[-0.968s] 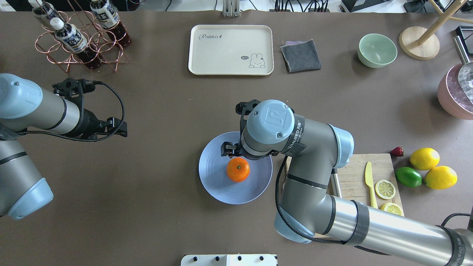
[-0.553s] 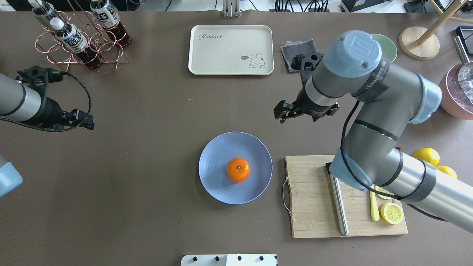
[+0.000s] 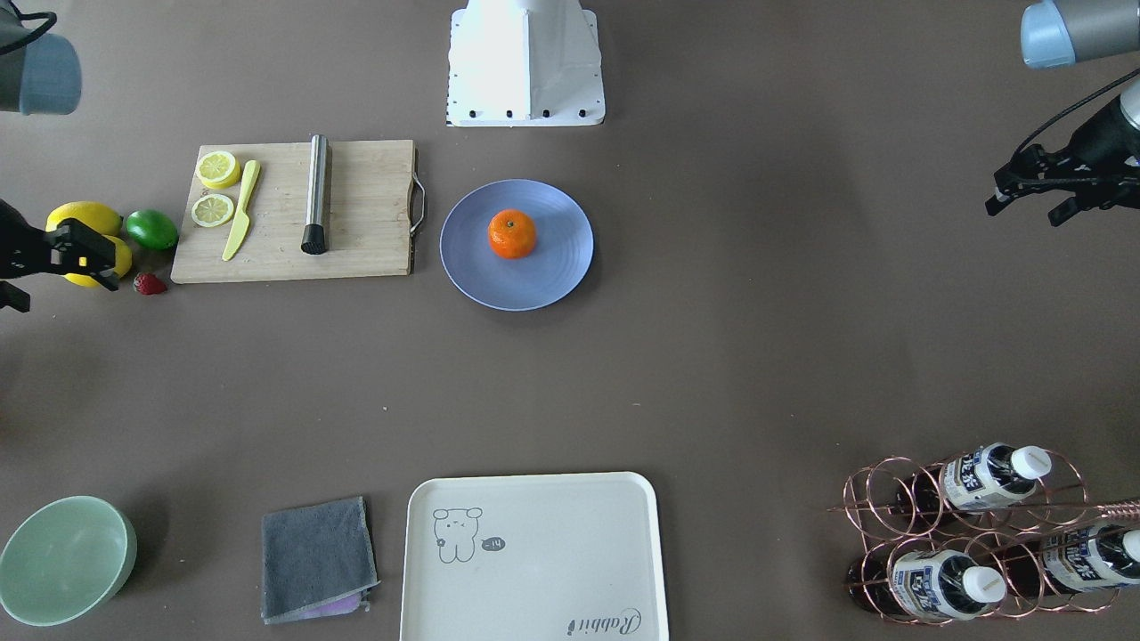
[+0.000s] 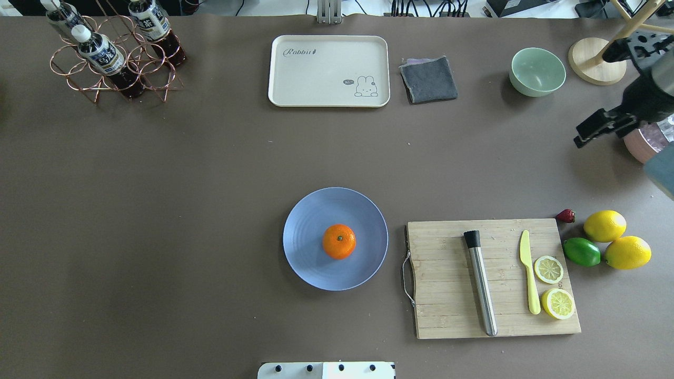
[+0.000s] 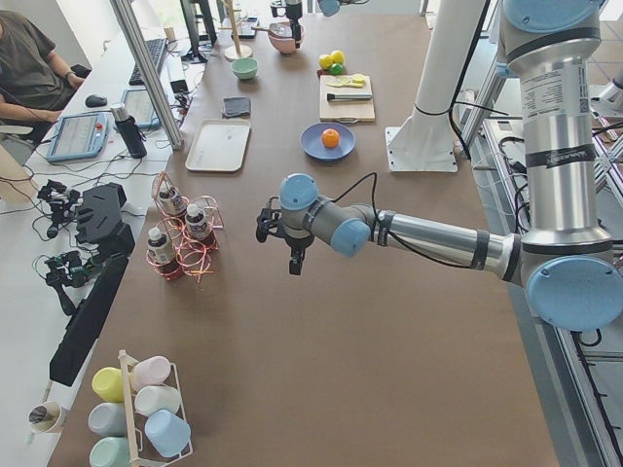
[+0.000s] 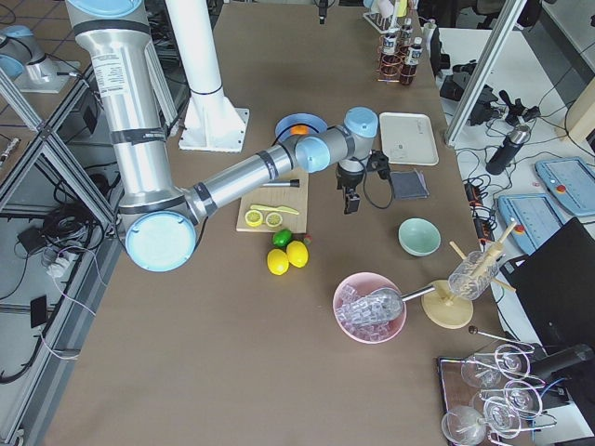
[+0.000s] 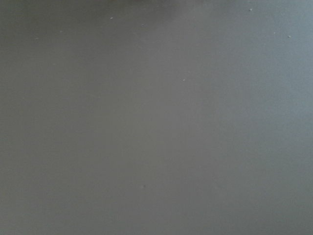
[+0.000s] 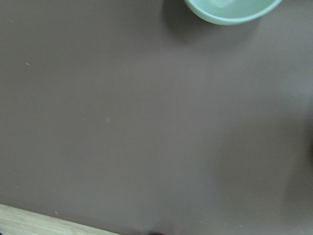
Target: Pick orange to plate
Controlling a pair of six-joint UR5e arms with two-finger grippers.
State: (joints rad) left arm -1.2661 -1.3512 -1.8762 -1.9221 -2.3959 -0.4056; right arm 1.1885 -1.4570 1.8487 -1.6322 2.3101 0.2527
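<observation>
The orange sits alone near the middle of the light-blue plate, stem dimple up; it shows the same way in the front view, orange on plate. My right gripper hangs far off at the table's right edge, beside the pink bowl, open and holding nothing. My left gripper is at the table's left edge, out of the overhead view, open and holding nothing. Neither wrist view shows the orange or the plate.
Right of the plate lies a cutting board with a steel muddler, a yellow knife and lemon slices. Lemons and a lime lie beyond it. Further back are a cream tray, a grey cloth, a green bowl and a bottle rack.
My right arm has swung from over the plate to the far right edge, leaving the orange on the plate. My left arm has drawn back out of the overhead view.
</observation>
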